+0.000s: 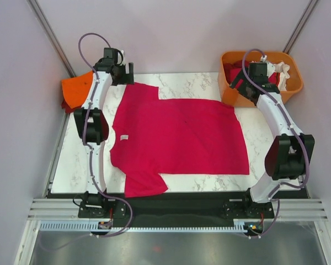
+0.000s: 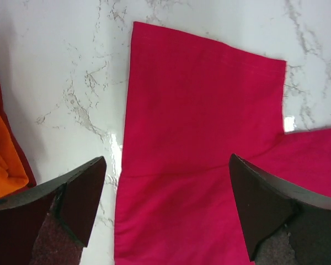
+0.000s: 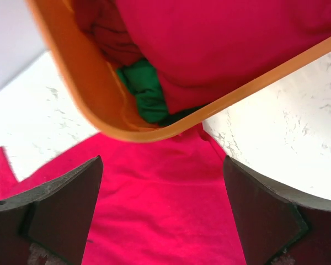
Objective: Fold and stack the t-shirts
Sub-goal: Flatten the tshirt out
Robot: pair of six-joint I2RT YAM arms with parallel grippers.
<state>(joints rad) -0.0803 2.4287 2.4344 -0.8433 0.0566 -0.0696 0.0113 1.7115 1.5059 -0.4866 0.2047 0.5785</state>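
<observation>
Lying flat across the marble desk (image 1: pixel 71 165), top view, the crimson-pink t-shirt (image 1: pixel 179 141) sits between an orange shirt (image 1: pixel 77 91) and the orange tub (image 1: pixel 230 91). Left wrist: left gripper (image 2: pixel 166 165) gapes wide above its sleeve (image 2: pixel 204 99). Right wrist: right gripper (image 3: pixel 163 165) gapes wide, empty, beside the tub's rim.

Both arms outstretched, tools agape.
The left arm (image 1: pixel 94 124) and right arm (image 1: pixel 281 124) reach far forward, elbows bent (the right bows outward); left tool (image 2: pixel 166 160) and right tool (image 3: pixel 163 160) point down, jaws spread wide, gripping nothing.
</observation>
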